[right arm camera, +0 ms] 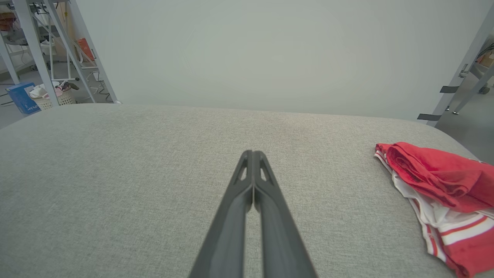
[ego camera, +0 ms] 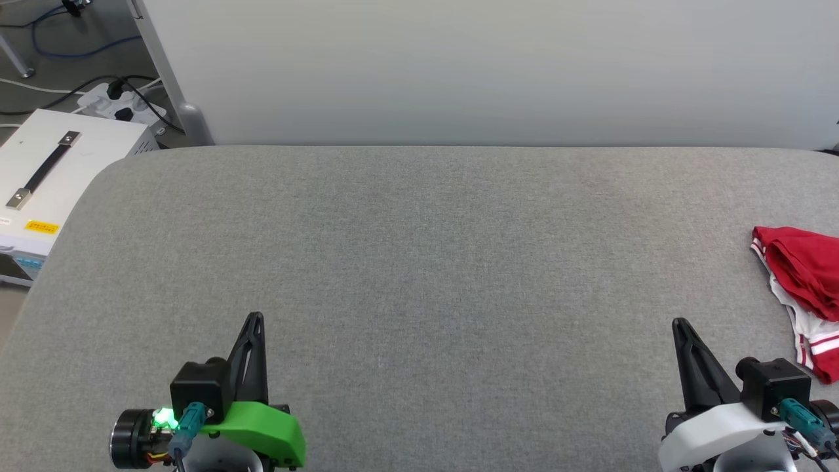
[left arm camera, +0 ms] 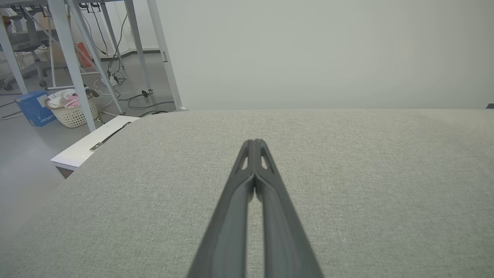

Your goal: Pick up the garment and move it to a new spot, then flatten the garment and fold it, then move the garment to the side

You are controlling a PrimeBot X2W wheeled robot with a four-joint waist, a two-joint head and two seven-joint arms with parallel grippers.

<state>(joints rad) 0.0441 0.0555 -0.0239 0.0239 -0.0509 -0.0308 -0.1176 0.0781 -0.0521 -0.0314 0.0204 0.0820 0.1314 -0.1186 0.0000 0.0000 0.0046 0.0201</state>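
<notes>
Left arm (ego camera: 252,419) and right arm (ego camera: 721,419) point to 12 o'clock above the surface (ego camera: 419,262), jaws clenched empty; garment (ego camera: 803,269) at 3 o'clock.

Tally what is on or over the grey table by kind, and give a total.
garment: 1, folded at the far right
claws: 2, left claw and right claw, both shut and holding nothing
Total: 3

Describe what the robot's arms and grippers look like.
The left gripper has a bright green shell and a glowing green light; the right gripper has a white shell. Both have long tapering black fingers with triangular cut-outs, and teal cable plugs.
</notes>
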